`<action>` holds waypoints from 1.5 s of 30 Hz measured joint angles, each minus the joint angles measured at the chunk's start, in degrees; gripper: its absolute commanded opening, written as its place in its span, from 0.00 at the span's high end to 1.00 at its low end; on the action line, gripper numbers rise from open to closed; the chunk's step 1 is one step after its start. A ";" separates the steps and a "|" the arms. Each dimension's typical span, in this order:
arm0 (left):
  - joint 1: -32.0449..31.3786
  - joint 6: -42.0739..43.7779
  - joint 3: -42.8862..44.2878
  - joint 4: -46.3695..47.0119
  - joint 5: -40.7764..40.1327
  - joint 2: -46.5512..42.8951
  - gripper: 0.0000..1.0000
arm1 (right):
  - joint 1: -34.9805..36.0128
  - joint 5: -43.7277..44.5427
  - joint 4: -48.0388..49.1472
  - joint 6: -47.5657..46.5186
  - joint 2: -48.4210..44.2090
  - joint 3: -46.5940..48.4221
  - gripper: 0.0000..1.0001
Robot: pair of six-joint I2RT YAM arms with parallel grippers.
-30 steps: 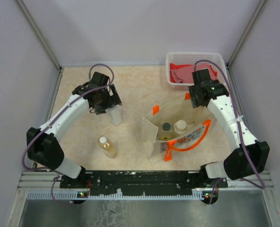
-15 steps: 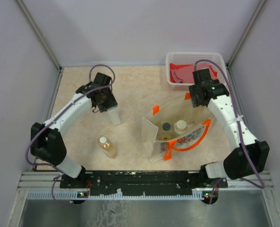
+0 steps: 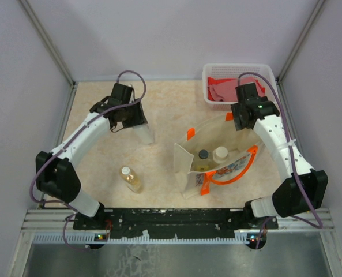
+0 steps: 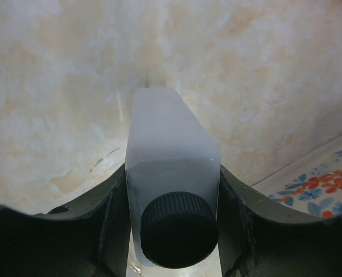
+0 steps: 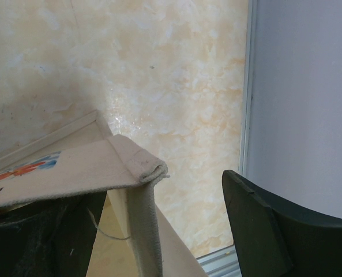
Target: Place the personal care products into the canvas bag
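Observation:
My left gripper point(image 3: 133, 118) point(image 4: 172, 173) is shut on a whitish translucent bottle point(image 3: 145, 136) point(image 4: 168, 138) with a black cap point(image 4: 179, 228), a finger pressed on each side of it, left of the bag. An amber bottle with a white cap point(image 3: 130, 179) lies on the table nearer the arm bases. The canvas bag point(image 3: 185, 167) point(image 5: 72, 167) stands open at centre right with orange handles point(image 3: 234, 173). Inside it are a dark-capped bottle point(image 3: 203, 154) and a cream-capped one point(image 3: 220, 153). My right gripper point(image 3: 243, 118) point(image 5: 156, 190) is open at the bag's far right corner, with the canvas rim beside its left finger.
A white lattice basket point(image 3: 217, 72) holding red cloth point(image 3: 222, 89) sits at the back right corner, just behind my right gripper. Pale walls close in the table on three sides. The bag's printed side point(image 4: 320, 179) shows at the lower right of the left wrist view.
My left gripper has shut on the black-capped bottle and shifted it slightly right and toward the back. The right arm and the bag have not moved.

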 measured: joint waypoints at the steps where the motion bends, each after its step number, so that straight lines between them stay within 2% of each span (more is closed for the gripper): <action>1: 0.02 2.08 2.62 0.04 1.22 0.00 1.00 | 0.00 0.00 0.04 0.00 0.04 0.02 0.20; 2: 0.00 4.50 6.45 1.22 2.97 -0.02 1.00 | 0.00 0.00 0.04 0.00 0.09 0.04 0.20; 7: 0.35 9.29 12.57 12.20 11.69 -2.69 1.00 | 0.00 0.00 -0.04 0.00 0.13 0.31 0.20; 11: 0.46 9.51 16.31 21.84 25.88 -3.63 1.00 | 0.00 0.02 -0.04 0.04 0.13 0.31 0.20; 15: -1.11 8.44 16.22 30.45 40.94 -3.65 1.00 | 0.00 0.02 -0.09 0.09 0.13 0.31 0.20; 20: -5.68 8.00 16.20 34.91 53.94 -2.67 1.00 | 0.00 0.07 -0.20 0.24 0.20 0.35 0.20; 24: -9.46 10.80 16.94 33.81 60.13 -0.37 1.00 | 0.00 0.11 -0.39 0.50 0.22 0.44 0.20; 28: -12.48 19.89 23.23 22.10 60.52 3.96 1.00 | 0.00 0.46 -0.63 1.18 0.22 0.44 0.20; 31: -15.04 28.79 30.36 11.10 56.78 8.13 1.00 | 0.00 0.59 -0.74 1.60 0.22 0.44 0.20; 35: -18.47 36.24 33.22 2.89 50.58 10.78 1.00 | 0.00 1.05 -0.92 1.81 0.22 0.44 0.20; 39: -21.49 40.63 34.40 -4.31 44.72 13.16 1.00 | 0.00 1.68 -1.31 2.23 0.22 0.44 0.20; 45: -24.90 45.07 35.34 -7.48 33.99 14.49 1.00 | 0.00 1.88 -1.40 2.43 0.22 0.44 0.20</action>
